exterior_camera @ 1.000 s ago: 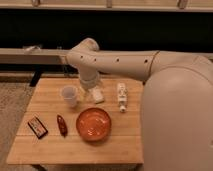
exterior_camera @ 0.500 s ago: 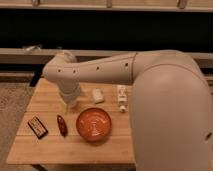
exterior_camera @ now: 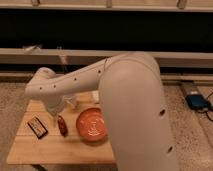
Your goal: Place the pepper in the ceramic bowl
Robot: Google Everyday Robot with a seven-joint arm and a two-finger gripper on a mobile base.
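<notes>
Your claw (exterior_camera: 56,113) hangs low over the counter (exterior_camera: 45,150), just above the pepper (exterior_camera: 62,126); whether it is apart or together, you cannot tell. The pepper lies on the wood just beside the ceramic bowl (exterior_camera: 80,123), not in it, so grasping, lifting and placing all appear left to do

Dark red pepper (exterior_camera: 62,126), flecked orange bowl (exterior_camera: 93,125); pale jaws above pepper
</notes>
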